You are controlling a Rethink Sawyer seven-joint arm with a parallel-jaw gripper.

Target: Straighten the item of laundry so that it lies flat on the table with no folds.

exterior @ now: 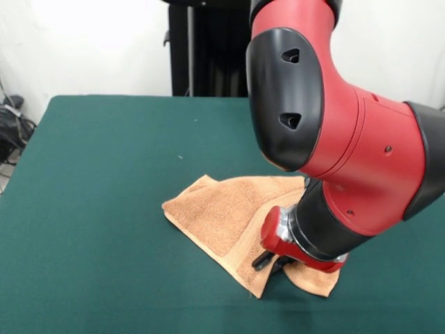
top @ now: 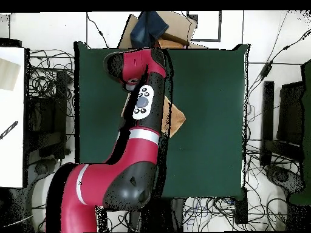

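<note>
The item of laundry, a tan terry towel, lies on the green table right of centre, folded over itself with a raised flap along its near edge. My gripper is down at the towel's near right part, touching the cloth, with the red wrist right above it. From above, the arm covers most of the towel, and only tan strips show on either side of it. The gripper itself is hidden in the overhead view.
The arm's large red and black elbow hangs over the table's right half. A cardboard box with dark blue cloth sits beyond the table's far edge. Cables and black stands surround the table.
</note>
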